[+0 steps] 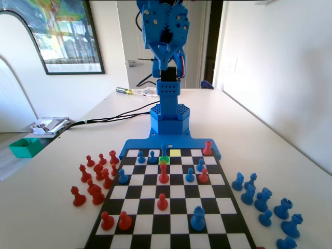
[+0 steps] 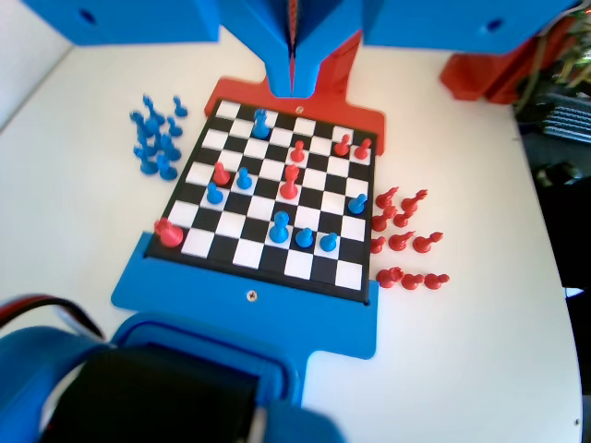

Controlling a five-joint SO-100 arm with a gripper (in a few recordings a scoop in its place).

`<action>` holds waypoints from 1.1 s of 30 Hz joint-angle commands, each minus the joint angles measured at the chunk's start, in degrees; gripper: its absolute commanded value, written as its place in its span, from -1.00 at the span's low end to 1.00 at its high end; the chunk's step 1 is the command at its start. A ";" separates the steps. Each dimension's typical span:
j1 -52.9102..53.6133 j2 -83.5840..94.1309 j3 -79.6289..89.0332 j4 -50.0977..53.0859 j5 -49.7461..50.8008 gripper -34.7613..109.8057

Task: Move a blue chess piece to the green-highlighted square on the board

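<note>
A room in a home.
White walls, a black-framed picture [image 1: 62, 33], an open doorway [image 1: 213, 44], a white table [image 1: 259, 135].

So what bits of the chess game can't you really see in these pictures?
- The green-highlighted square, fixed view: mostly covered by the blue chess piece and a red piece in front, so which one stands on it is unclear.
- Loose blue pieces, fixed view: the nearest one is cut off by the bottom edge.
- The gripper, wrist view: its jaws look pressed together, but the top edge cuts them off.
- The board, wrist view: blurry, no green shows.
</note>
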 commanded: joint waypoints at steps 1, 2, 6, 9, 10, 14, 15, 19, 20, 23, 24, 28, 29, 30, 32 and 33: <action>-1.76 7.82 1.32 0.62 2.90 -0.51; -2.20 9.32 2.20 0.62 3.52 -0.51; -3.69 13.01 4.39 -0.88 5.98 -0.51; -3.87 14.24 5.71 -4.04 7.47 -0.51; -3.87 14.94 6.42 -5.10 7.73 -0.51; -3.78 17.93 9.40 -7.73 7.21 -0.51; -4.04 18.11 9.40 -7.73 7.21 -0.51; -4.13 20.04 9.49 -8.26 7.21 -0.51; -4.13 20.57 9.49 -8.44 7.12 -0.51; -4.31 21.01 9.49 -8.53 7.12 -0.51; -4.31 21.09 9.49 -8.53 7.21 -0.51; -3.87 21.09 9.49 -8.61 7.21 -0.51; -3.87 21.27 9.58 -8.61 7.21 -0.51; -3.87 21.71 9.58 -8.61 7.29 -0.51; -4.31 23.47 9.58 -9.05 7.29 -0.51; -4.66 24.43 9.58 -9.32 7.29 -0.51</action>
